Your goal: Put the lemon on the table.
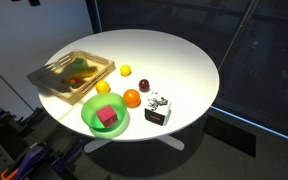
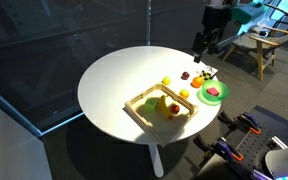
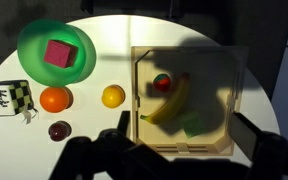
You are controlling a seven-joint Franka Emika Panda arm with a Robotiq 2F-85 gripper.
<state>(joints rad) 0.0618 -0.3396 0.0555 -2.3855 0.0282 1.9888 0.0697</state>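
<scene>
The small yellow roundish lemon (image 1: 125, 70) lies on the large round white-topped table (image 1: 179, 55), just beside a corner of the shallow wooden tray (image 1: 41, 79) and apart from the orange ball (image 1: 132, 97). The black two-finger gripper (image 2: 202, 45) hangs above the wooden tray, fingers spread, holding nothing

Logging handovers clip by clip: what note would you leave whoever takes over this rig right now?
Pincer: raised high above the wooden tray, looks open, holding nothing.
Lemon: seemingly the smaller of two yellow round fruits, lying on the table outside the wooden tray. The other yellow fruit sits by the green bowl.
Done: lemon appears to be on the table.
Left: probably nothing, but confirm which fruit is the lemon.
</scene>
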